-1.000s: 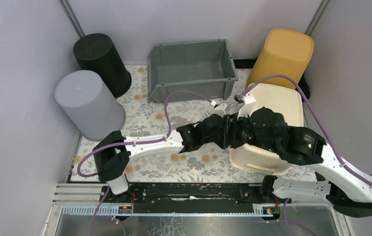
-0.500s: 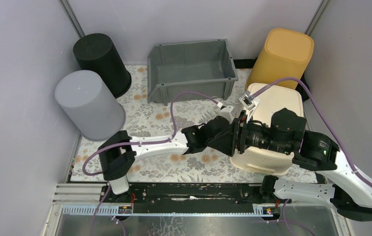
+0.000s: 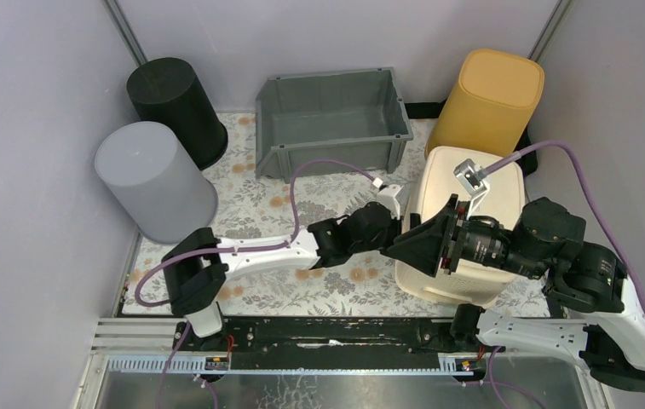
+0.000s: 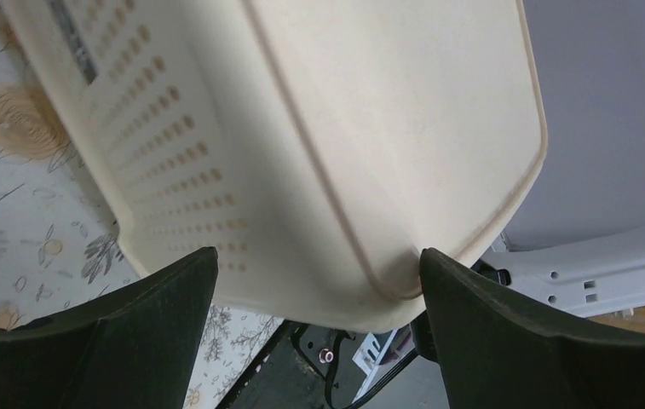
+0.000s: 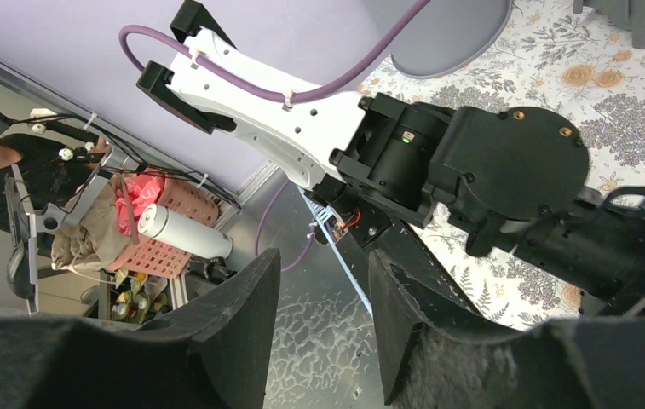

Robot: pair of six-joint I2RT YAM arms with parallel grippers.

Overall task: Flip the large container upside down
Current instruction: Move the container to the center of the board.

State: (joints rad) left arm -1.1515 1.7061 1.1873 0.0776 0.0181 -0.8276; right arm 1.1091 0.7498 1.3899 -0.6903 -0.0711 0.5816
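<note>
Cream perforated container [image 3: 499, 192] rests seemingly bottom-up at the floral mat's [image 3: 250, 183] near right, one corner between the wide-spread left gripper [image 4: 316, 256], which could snag and tip it; the right gripper [image 5: 323, 256] hangs half-closed and empty.

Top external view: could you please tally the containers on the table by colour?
Black round bin: 1
Light grey round bin: 1
Dark grey open crate: 1
Yellow bin: 1
Cream perforated basket: 1
Total: 5
</note>
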